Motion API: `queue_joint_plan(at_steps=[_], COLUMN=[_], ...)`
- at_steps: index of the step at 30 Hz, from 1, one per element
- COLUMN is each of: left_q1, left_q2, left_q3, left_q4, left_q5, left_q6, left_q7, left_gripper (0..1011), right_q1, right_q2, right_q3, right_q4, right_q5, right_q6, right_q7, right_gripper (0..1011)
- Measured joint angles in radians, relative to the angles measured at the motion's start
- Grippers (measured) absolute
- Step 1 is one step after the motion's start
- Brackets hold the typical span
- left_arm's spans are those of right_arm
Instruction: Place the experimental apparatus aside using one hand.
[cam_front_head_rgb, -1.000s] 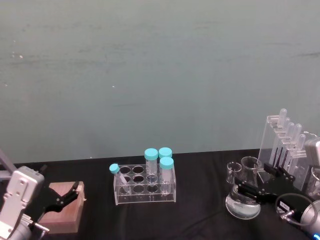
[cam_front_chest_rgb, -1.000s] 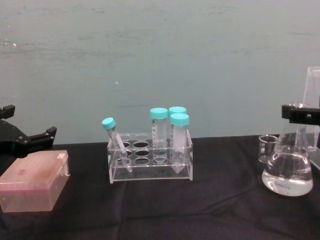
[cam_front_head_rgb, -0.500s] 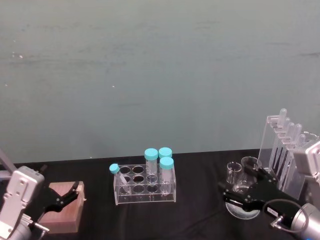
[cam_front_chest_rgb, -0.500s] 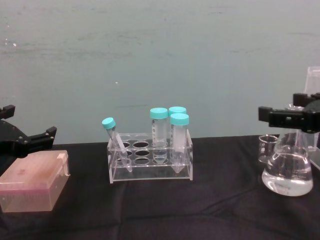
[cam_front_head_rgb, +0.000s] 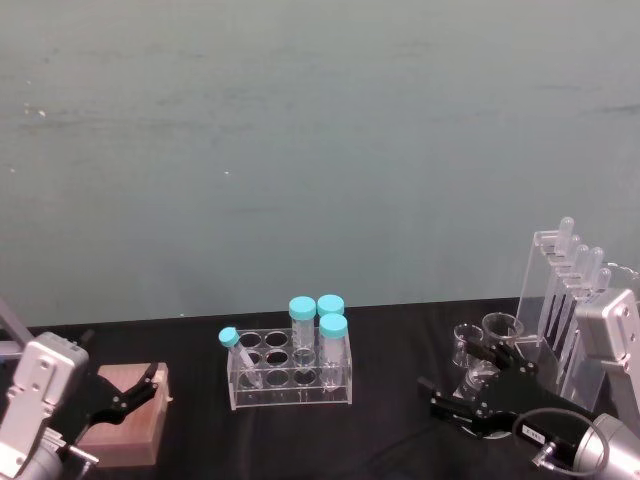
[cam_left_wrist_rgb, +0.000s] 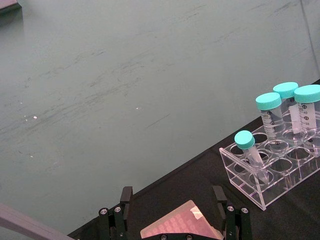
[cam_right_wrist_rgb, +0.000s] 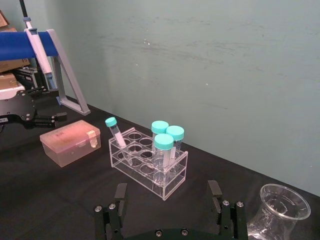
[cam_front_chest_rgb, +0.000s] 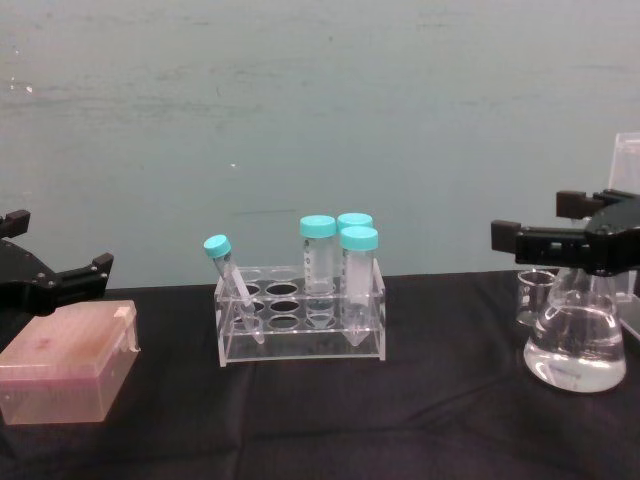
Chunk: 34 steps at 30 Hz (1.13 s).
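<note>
Right gripper (cam_front_head_rgb: 468, 392): we see it at the lower right of the head view, jaws spread wide and holding nothing; in the chest view (cam_front_chest_rgb: 553, 228) it hangs at the right edge, level with the flask's neck.
Conical flask (cam_front_chest_rgb: 576, 340): it stands on the counter (cam_front_chest_rgb: 300, 420) at the lower right of the chest view with clear liquid in its base. Its neck is behind the black fingers (cam_front_chest_rgb: 530, 243), not between them as far as we can tell (the head view shows its mouth just behind the jaws).
Small beaker (cam_front_head_rgb: 466, 344): it stands upright just beside the flask, toward the frame's centre.
Pipette stand (cam_front_head_rgb: 565, 300): it stands at the right edge of the head view, behind the right arm, with pipettes upright in it.
Change from earlier: a second ago the jaws sat around the flask's neck; now they have come off it and moved toward the frame's centre, while the flask stays in the same spot.
Left gripper (cam_front_head_rgb: 125, 392): it is parked at the lower left of the head view, jaws spread, over the pink box (cam_front_chest_rgb: 62, 373); unchanged from before.
Tube rack (cam_front_chest_rgb: 300, 322): it sits centre frame, holding four teal-capped tubes, one of them leaning (it has not moved).
</note>
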Motion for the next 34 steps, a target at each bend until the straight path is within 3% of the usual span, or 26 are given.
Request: queue_joint_plan(at_steps=[7, 34], left_q1=[0.000, 0.000], left_q2=[0.000, 0.000], left_q3=[0.000, 0.000], left_q4=[0.000, 0.000], left_q5=[0.000, 0.000], left_q6=[0.000, 0.000], left_q7=[0.000, 0.000], left_gripper=[1000, 1000], right_q1=[-0.001, -0.001], right_q2=[0.010, 0.007], right_q3=[-0.006, -0.005], right_q4=[-0.001, -0.002], right_q5=[0.018, 0.014], right_q6=[0.000, 0.002], right_q7=[-0.003, -0.005], right_gripper=[1000, 1002])
